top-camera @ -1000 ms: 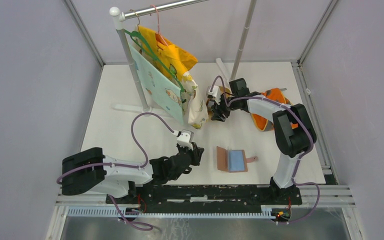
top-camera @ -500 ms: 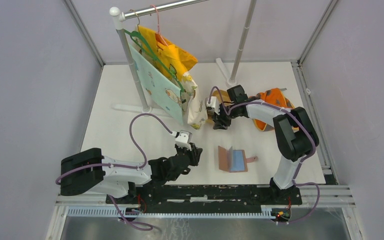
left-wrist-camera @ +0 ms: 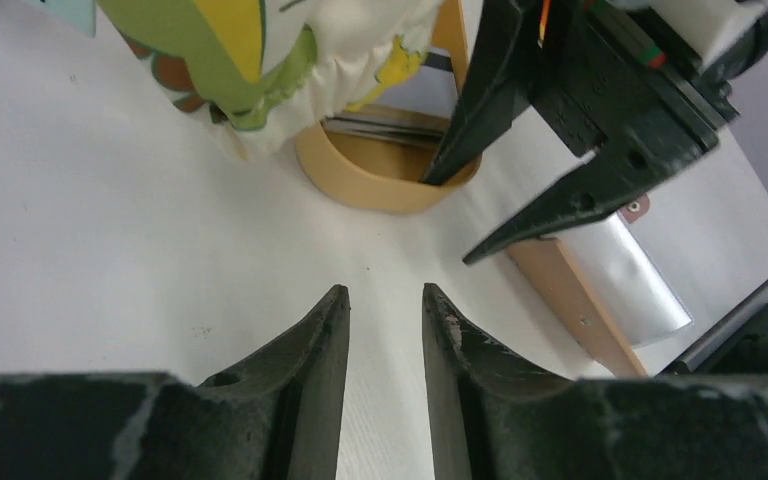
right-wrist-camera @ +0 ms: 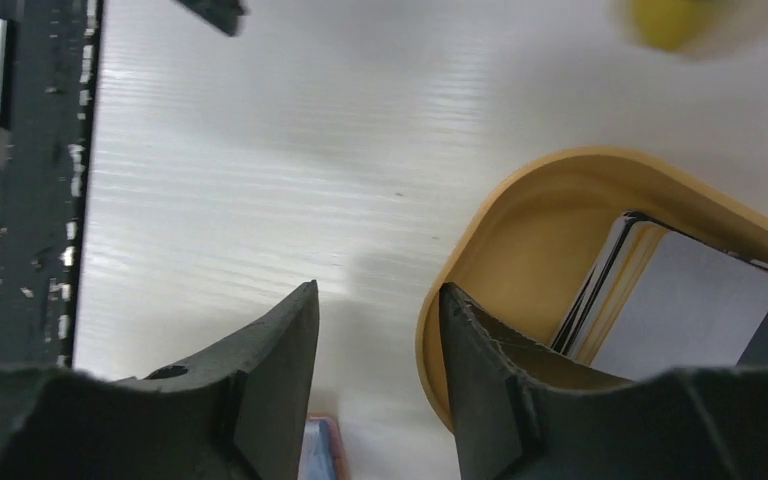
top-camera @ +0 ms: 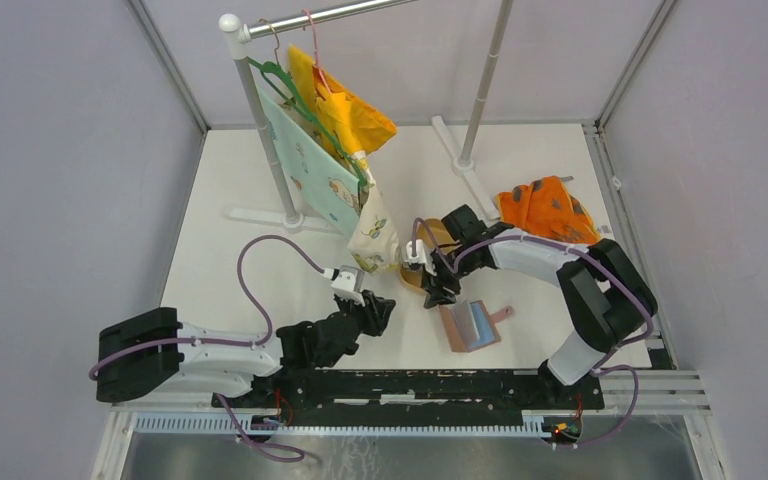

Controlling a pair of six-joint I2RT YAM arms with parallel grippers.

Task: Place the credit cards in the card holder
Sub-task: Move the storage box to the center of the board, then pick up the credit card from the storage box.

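My left claw [left-wrist-camera: 385, 292] is low by the worktop's [top-camera: 220, 250] near edge, gap narrow, nothing in it. The card holder [top-camera: 472, 326] lies open to its right. Further in, my right claw [right-wrist-camera: 377, 292] is half-open, straddling the tan dish's [right-wrist-camera: 505, 225] rim, with the credit cards [right-wrist-camera: 700, 300] stacked inside.

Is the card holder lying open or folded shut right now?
Open: the card holder lies with one flap raised, grey-blue inner pocket facing up, strap tab sticking out.

Robotics laboratory test cell. Evidence: plain grey panel walls [top-camera: 60, 200] in an aluminium frame [top-camera: 167, 60] enclose a white surface [top-camera: 220, 270]; a cabled left arm [top-camera: 210, 350] and right arm [top-camera: 530, 250] stand bolted to a black mounting rail [top-camera: 430, 385] at its near edge.
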